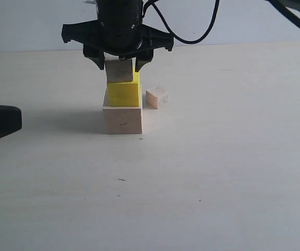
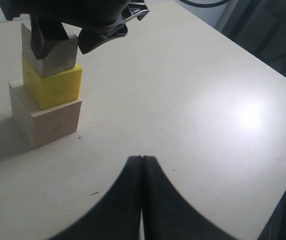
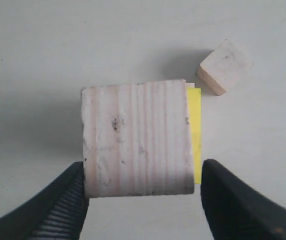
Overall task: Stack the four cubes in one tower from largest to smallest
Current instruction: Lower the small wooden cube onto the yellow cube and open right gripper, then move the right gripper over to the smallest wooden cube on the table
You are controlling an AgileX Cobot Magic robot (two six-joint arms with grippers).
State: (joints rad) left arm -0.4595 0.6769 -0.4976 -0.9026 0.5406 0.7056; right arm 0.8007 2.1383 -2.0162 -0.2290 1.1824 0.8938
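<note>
Your right tool [image 1: 120, 65] stands parted around the wood cube [image 1: 119, 73], one finger [image 3: 63, 210] touching. Lift crookedly and you could drag it off the yellow cube [image 1: 123, 93] toward 9 o'clock.

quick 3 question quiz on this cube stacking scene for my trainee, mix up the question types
1. True or false: the smallest cube already sits on the tower.
2. What colour is the cube directly on top of the largest cube? A red, B yellow, C blue.
3. How many cubes make up the tower right now?

Key:
1. False. It lies on the table beside the tower.
2. B.
3. Three.
</note>
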